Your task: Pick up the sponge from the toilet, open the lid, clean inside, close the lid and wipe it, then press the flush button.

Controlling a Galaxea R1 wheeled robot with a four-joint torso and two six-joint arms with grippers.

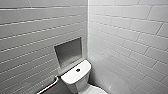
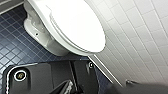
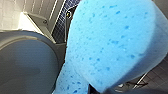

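The white toilet [image 1: 75, 77] stands in the corner, with the dark round flush button [image 1: 78, 70] in the middle of its tank top. The oval lid [image 2: 77, 27] is down over the bowl, and a sliver of the lid [image 1: 96, 90] reaches the bottom edge of the head view. The blue sponge [image 3: 112, 42] hangs large and close in the right wrist view, above the shaded lid [image 3: 25, 65], with my right gripper shut on it. My left gripper is shut, with nothing between its fingers, and its wrist looks down on the toilet's base [image 2: 37, 32].
White tiled walls [image 1: 130, 32] close in behind and to the right of the toilet. A recessed niche [image 1: 68, 51] sits in the wall above the tank. A metal grab bar [image 1: 48, 86] runs along the left wall. The floor [image 2: 15, 47] is dark blue tile.
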